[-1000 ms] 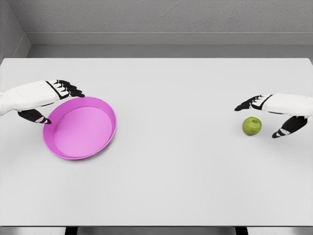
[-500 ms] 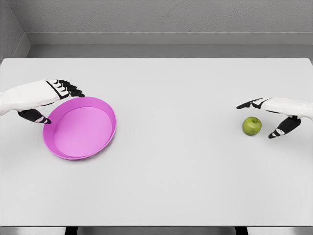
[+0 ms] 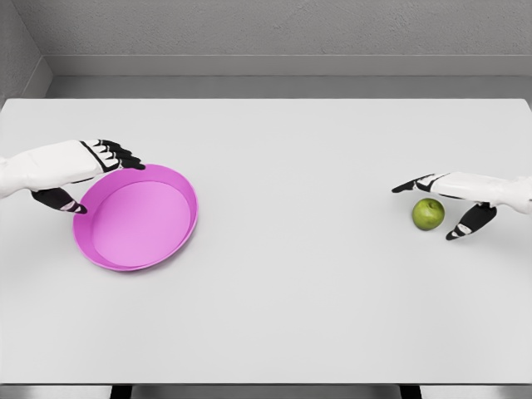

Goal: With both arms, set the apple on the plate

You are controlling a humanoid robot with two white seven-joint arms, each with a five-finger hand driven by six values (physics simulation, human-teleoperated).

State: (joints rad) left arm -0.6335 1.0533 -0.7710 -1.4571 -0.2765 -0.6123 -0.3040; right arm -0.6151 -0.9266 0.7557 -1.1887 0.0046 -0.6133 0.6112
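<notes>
Take the plate [image 3: 137, 218] as your reference: it is pink and sits on the left part of the white table [image 3: 283, 291]. Your left hand [image 3: 81, 170] is at the plate's far-left rim, fingers spread over the edge and thumb below it, holding nothing you can see. Far to the plate's right, the green apple [image 3: 428, 214] rests on the table. Your right hand [image 3: 453, 195] hovers there, fingers wide apart, stretched above the apple with the thumb just beside it.
</notes>
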